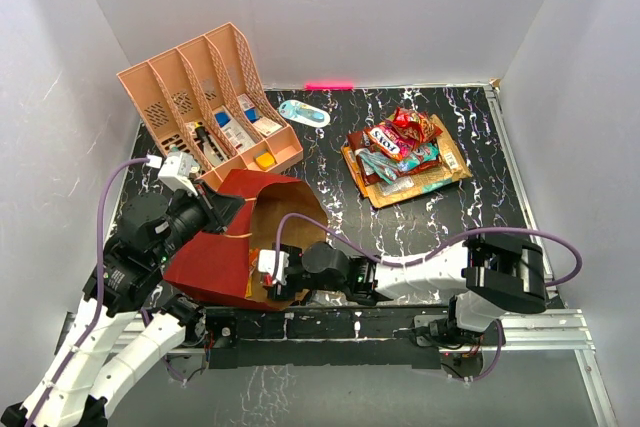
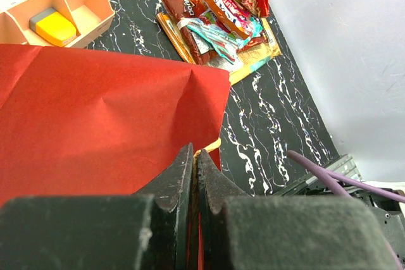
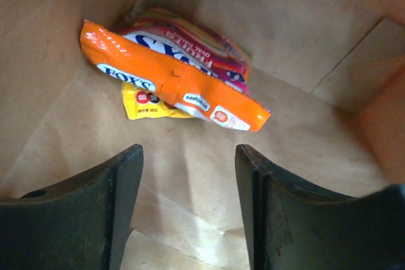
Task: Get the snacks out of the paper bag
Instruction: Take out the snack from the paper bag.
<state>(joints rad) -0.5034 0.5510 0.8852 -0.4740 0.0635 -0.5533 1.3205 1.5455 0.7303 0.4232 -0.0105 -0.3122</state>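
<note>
If my right claw [image 3: 188, 156] closes too shallow, the slick orange packet [image 3: 171, 83], upper centre inside the paper bag [image 3: 304, 17], could skid away towards the back wall. That claw is half spread, touching nothing. My left claw [image 2: 194, 156] is pressed together, pinching the bag's tan cord handle.

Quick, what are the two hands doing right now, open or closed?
Left hand: closed, pinching the paper bag by its cord handle.
Right hand: open, empty, inside the paper bag.

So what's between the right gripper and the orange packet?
Only bare paper bag floor, from right gripper to orange packet; the right wrist view shows it.
</note>
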